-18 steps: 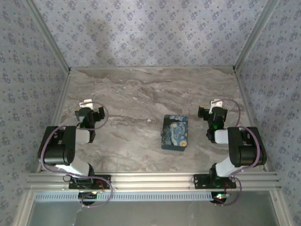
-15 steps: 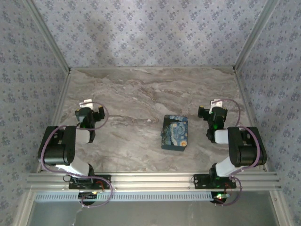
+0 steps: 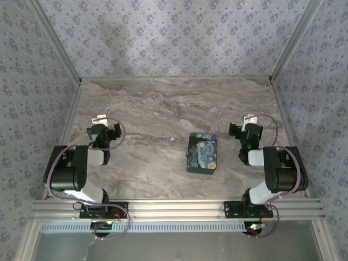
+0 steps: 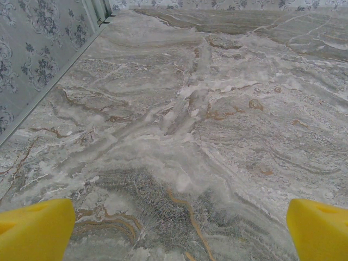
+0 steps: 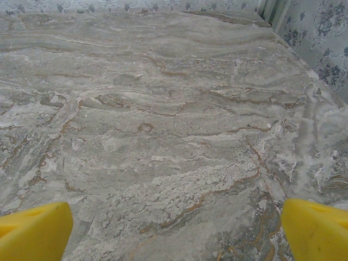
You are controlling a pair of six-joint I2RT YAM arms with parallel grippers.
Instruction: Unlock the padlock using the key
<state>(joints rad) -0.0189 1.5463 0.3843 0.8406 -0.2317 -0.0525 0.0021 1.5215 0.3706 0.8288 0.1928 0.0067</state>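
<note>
Just below the centre of the overhead frame you have a small box (image 3: 202, 153) printed with a swirling blue and yellow night-sky pattern. It lies flat on the marbled grey bench (image 3: 163, 103), between the two arms and nearer the right one. You cannot tell whether it holds anything, since only its printed top shows. At the left of that frame your left end effector (image 3: 104, 129) sits low over the bench on its folded arm, pointing toward the far wall, well apart from the box. At the right, your right end effector (image 3: 246, 130) sits likewise, near the box's upper right corner but not touching it. From the left wrist camera, the left end effector's yellow fingertips (image 4: 35, 228) stand in the two lower corners of the frame. They are spread wide with marbled bench between them, and they grip nothing. The right wrist camera gives you the same reading for the right end effector: yellow fingertips (image 5: 32, 231) far apart at the lower corners, nothing held. Blue-grey patterned wallpaper (image 3: 163, 32) lines the walls round the bench on three sides.
</note>
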